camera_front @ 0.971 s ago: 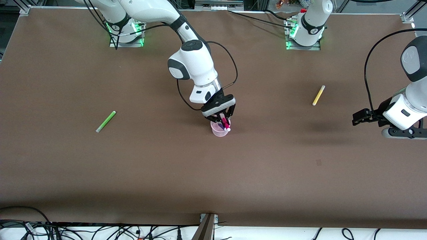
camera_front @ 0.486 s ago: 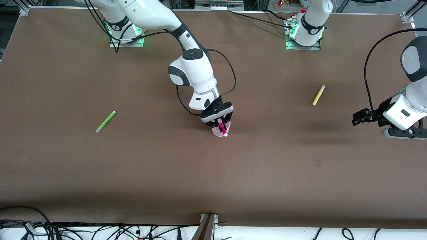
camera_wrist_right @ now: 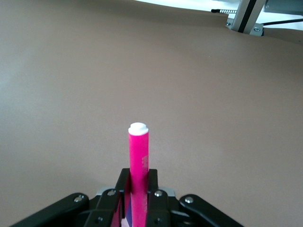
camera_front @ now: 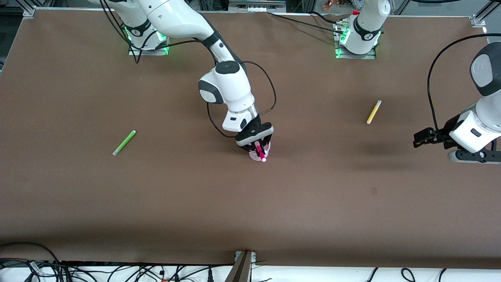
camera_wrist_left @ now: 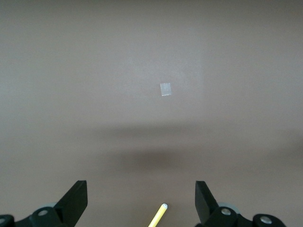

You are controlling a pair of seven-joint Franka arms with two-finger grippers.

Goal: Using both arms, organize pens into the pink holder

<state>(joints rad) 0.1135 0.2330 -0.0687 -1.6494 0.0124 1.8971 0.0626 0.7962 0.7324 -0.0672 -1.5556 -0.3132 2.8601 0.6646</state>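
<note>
1. Setting: a robotics lab test bench, not a home or shop.
2. Two white jointed arms, right arm (camera_front: 225,84) and left arm (camera_front: 479,125), bolted at bases lit with green lamps (camera_front: 164,41).
3. Work surface: large table (camera_front: 250,203) covered with plain brown sheet, bare but for a few test items.
4. Aluminium frame rails (camera_front: 256,6) run along the base edge of the table; a metal strut (camera_front: 242,266) stands at the camera edge.
5. Loose black cables (camera_front: 98,270) tangled beside the table's camera edge.
</note>
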